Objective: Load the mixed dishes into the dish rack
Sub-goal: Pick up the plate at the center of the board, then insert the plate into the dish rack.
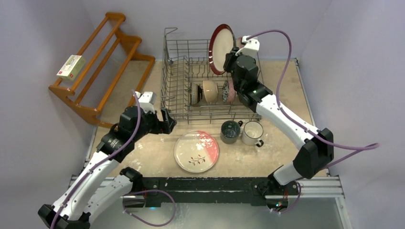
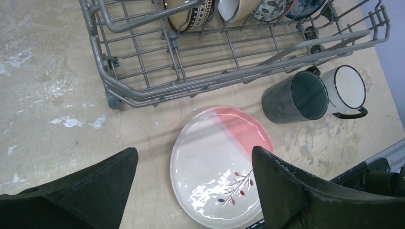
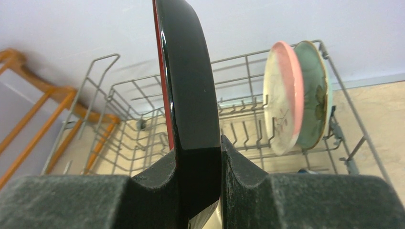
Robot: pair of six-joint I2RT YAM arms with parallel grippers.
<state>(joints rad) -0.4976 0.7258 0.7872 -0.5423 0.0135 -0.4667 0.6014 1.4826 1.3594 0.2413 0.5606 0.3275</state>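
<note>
Beige bench [image 1: 143, 160]: dish rack [image 1: 174, 98] at 12 o'clock holds bowls [image 1: 209, 91] and two plates [image 3: 282, 100], right fingers [image 3: 267, 200] pinch dark plate [image 3: 191, 71] upright above it, left fingers [image 2: 90, 191] spread near pink-and-white plate [image 1: 197, 151] at its 6 o'clock, two mugs [image 1: 230, 131] not yet loaded.

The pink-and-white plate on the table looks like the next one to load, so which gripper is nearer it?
Left. The left gripper is open just left of the plate, by the rack corner. The right gripper is high over the rack's far side, shut on a dark plate.
</note>
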